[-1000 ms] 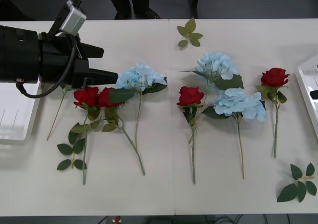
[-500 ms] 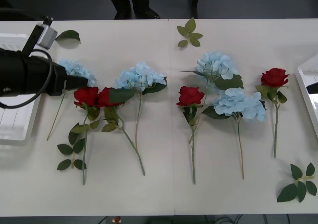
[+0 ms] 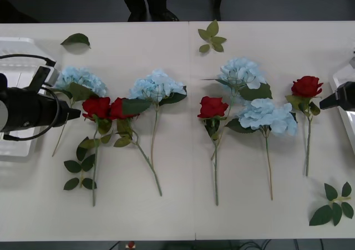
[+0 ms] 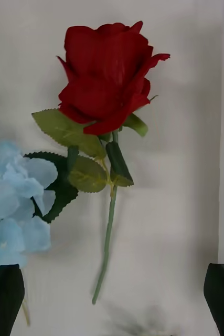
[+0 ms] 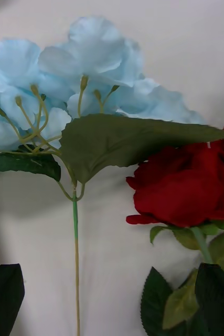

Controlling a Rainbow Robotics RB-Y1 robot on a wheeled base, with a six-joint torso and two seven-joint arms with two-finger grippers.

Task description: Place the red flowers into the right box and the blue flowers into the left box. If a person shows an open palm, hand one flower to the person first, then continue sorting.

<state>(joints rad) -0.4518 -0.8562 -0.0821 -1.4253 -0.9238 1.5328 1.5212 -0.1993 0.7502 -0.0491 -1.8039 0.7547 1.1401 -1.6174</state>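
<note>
Your left gripper hangs with fingers apart at the far-left blue flower, beside the left box, which holds no flowers. Your right gripper, also spread, sits just right of the rightmost red rose, by the right box. All flowers lie on the table.

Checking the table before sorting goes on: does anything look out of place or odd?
Yes. Two red flowers at the left lie with blooms touching and leaves overlapping, beside a blue flower, so a clean single pick looks harder. Loose leaf sprigs lie among the flowers. Nothing looks damaged.
</note>
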